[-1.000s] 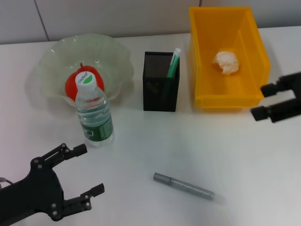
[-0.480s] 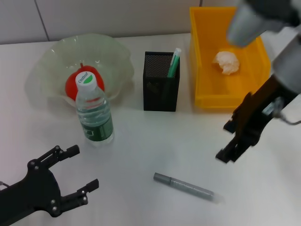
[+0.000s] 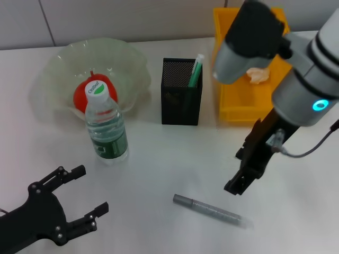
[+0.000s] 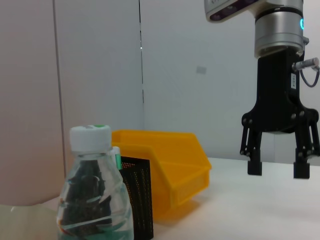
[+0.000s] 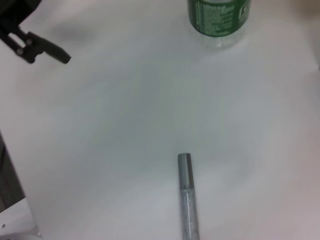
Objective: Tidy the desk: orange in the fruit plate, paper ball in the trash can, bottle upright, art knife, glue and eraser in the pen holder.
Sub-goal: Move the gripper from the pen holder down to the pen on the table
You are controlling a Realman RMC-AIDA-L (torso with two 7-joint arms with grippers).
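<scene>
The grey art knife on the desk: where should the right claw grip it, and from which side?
Grip the art knife mid-barrel, from straight above, fingers across its narrow width. It lies flat on the bare desk, so only top access works. The right claw, open, hovers above it.

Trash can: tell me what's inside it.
The trash can holds the paper ball, partly hidden behind the right arm; the rest of its floor is empty.

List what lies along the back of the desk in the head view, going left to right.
Wavy pale-green glass fruit plate holding the reddish orange → square black mesh pen holder → deep yellow-orange plastic trash can.
</scene>
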